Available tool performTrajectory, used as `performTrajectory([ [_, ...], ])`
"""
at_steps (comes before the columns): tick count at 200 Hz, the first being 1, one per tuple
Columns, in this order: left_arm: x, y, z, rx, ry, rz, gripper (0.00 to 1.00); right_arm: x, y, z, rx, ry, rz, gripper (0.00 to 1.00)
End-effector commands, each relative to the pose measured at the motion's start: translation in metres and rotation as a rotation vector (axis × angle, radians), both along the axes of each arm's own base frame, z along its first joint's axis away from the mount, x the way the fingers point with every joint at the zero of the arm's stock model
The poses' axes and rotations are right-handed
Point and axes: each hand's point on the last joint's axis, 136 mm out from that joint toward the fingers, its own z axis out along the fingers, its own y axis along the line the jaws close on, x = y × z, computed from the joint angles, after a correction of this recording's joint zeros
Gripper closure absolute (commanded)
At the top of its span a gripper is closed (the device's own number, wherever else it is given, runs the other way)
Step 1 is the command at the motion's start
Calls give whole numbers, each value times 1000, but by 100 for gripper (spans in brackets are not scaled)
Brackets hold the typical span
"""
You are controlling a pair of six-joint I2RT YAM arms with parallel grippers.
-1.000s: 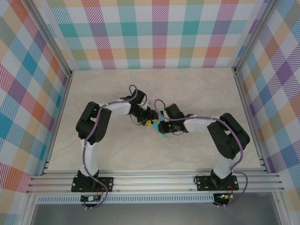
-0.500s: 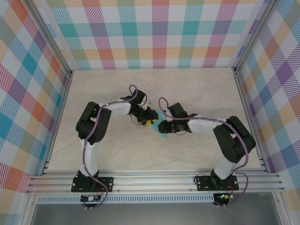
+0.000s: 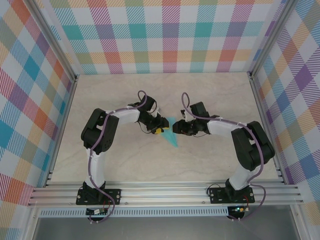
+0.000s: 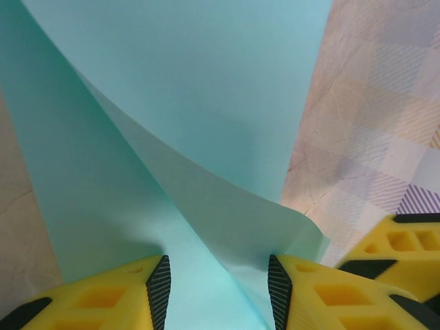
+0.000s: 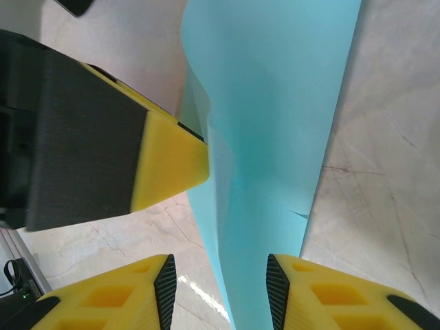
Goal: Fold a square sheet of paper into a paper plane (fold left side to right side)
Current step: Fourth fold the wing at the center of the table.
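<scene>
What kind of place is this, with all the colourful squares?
Most likely a robot test booth, not a playroom. A left arm and a right arm are bolted to metal rails at the edge of a table, checked walls box it in, and turquoise paper lies between them.

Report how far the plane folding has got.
Done: the paper is already a narrow pointed dart. In hand: the left gripper and right gripper, both open, straddle it; one flap curves up uncreased. To do: probably press that flap flat.
</scene>
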Motion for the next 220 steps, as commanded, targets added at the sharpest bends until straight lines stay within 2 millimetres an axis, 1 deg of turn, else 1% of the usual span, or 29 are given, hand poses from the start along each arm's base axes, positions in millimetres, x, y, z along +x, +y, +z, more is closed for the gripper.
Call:
performTrajectory([
  [1,-6,-3,-5,28,6,-21,56,-6,6,-4,22,43,35,61],
  [38,-6,-4,-1,23,0,-26,56,-26,-3,-18,-69,42,42,62],
  [56,-6,-6,1,16,-3,-30,56,-35,-4,-21,-112,36,63,62],
  [77,-8,-7,1,17,-2,-37,56,-42,-1,-23,-128,42,80,65],
  [134,-9,-7,0,21,0,-37,56,-54,3,-30,-162,57,108,74],
  [168,-8,-6,-2,24,1,-35,56,-59,-1,-35,-184,70,114,80],
  [190,-9,-6,-2,28,0,-36,56,-66,-5,-41,-204,84,121,82],
  [209,-8,-6,-2,28,-3,-37,56,-70,-9,-43,-211,90,123,87],
  [220,-8,-6,-3,31,-1,-37,56,-73,-9,-44,-208,96,127,88],
])
